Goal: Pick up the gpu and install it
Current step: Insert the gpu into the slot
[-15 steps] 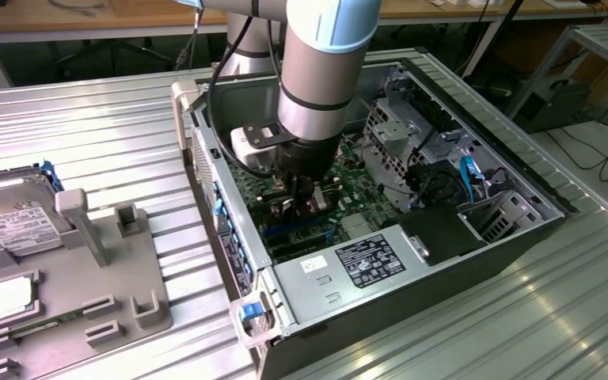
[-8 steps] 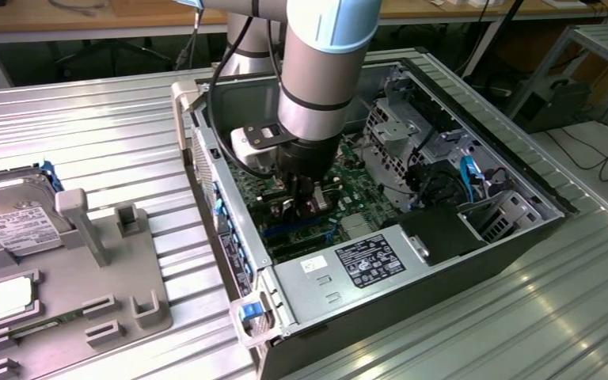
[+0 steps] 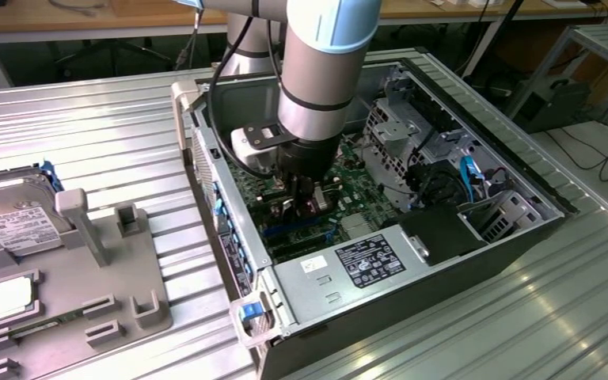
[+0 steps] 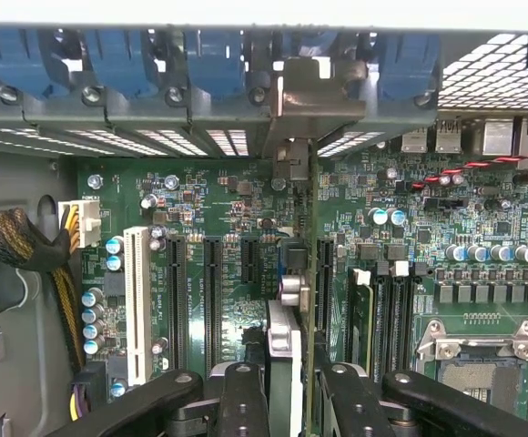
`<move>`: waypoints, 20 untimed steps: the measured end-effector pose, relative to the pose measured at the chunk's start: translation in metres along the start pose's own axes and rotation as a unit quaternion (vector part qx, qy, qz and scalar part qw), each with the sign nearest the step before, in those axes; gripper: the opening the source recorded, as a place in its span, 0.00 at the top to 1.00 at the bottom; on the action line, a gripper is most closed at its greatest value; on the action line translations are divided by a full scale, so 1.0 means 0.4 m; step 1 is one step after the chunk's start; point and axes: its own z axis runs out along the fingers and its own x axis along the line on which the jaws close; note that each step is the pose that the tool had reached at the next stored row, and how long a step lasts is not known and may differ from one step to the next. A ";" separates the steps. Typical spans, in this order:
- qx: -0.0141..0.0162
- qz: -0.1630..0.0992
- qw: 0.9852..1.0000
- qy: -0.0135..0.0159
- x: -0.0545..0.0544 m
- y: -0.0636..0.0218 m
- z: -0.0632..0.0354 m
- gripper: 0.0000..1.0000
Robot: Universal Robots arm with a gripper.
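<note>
Gripping the gpu [image 4: 287, 364] edge-on, tool [image 4: 289, 401] low inside the case [image 3: 515, 182], slots [image 4: 211, 300] flanking closely.

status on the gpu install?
Gripper shut on gpu, card edge-on, down inside open PC case. Card over motherboard, bracket at rear slot openings. Seating not confirmed. No obstruction visible.

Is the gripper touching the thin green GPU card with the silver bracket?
Touching. The wrist view shows the gripper with its black fingers clamped on either side of the thin green GPU card, seen edge-on above the motherboard slots.
</note>
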 end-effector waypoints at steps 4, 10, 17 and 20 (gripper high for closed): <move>0.000 0.000 1.000 0.000 0.000 -0.001 0.000 0.72; 0.000 0.000 1.000 0.000 0.000 -0.001 0.002 0.72; -0.001 0.000 1.000 0.000 0.000 -0.001 0.015 0.72; -0.001 0.000 1.000 0.000 0.000 -0.001 0.016 0.72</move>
